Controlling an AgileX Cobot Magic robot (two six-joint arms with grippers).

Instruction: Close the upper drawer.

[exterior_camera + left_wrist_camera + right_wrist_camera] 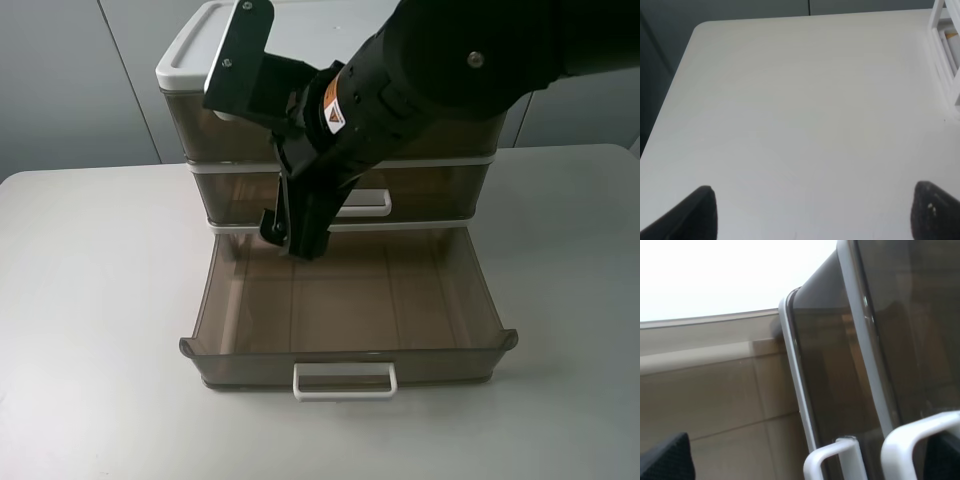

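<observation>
The bottom drawer (345,300) is smoky-brown and translucent, with a wide white loop handle (345,381). It is pulled far out of the cabinet toward the table's front edge and looks empty. My right gripper (295,238) is open and hangs over the drawer's back left part, just in front of the middle drawer. In the right wrist view the right gripper (805,462) has wide-apart fingertips (665,460), and the drawer's inside (715,405) shows. My left gripper (815,215) is open and empty over the bare table (800,115). It is out of the exterior view.
The white-framed cabinet (200,45) stands at the table's back middle. Its two shallower brown drawers are pushed in; the middle one's small white handle (372,203) also shows in the right wrist view (832,460). The cabinet's frame (945,65) is beside the left gripper.
</observation>
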